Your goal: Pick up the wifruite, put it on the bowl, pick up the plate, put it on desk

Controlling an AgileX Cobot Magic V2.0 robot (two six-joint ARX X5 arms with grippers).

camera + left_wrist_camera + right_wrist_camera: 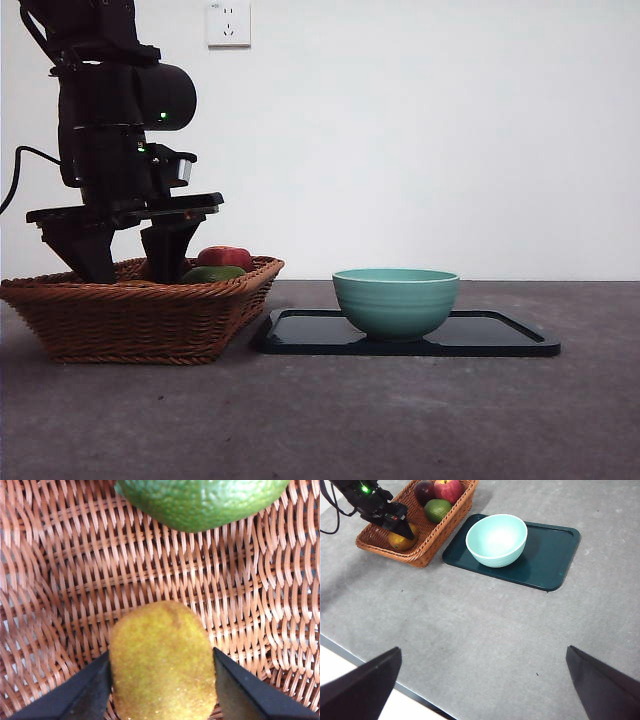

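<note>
**Left gripper down in the basket, jaws either side of the wifruite**

You have three containers on the desk (pixel 485 630). The basket (pixel 140 320) holds the wifruite (pixel 162 662), a green fruit (pixel 200 502), a red apple (pixel 448 488) and a dark purple fruit (pixel 423 490). Just beside the basket lies the dark tray (pixel 555 555), and the bowl (pixel 396 300) stands on it near the end closest to the basket. From the right wrist view you can see the bowl has nothing in it.

Your left gripper (pixel 162 685) is lowered into the basket at the end away from the tray. The wifruite lies on the wicker floor right between the two jaws. Each jaw sits against or just beside a flank of the fruit; you cannot tell from the pictures whether they are pressing it. The green fruit lies apart from it, further along the basket floor.

Your right gripper (pixel 480 690) hangs high above bare desk, jaws spread wide with nothing between them.
</note>
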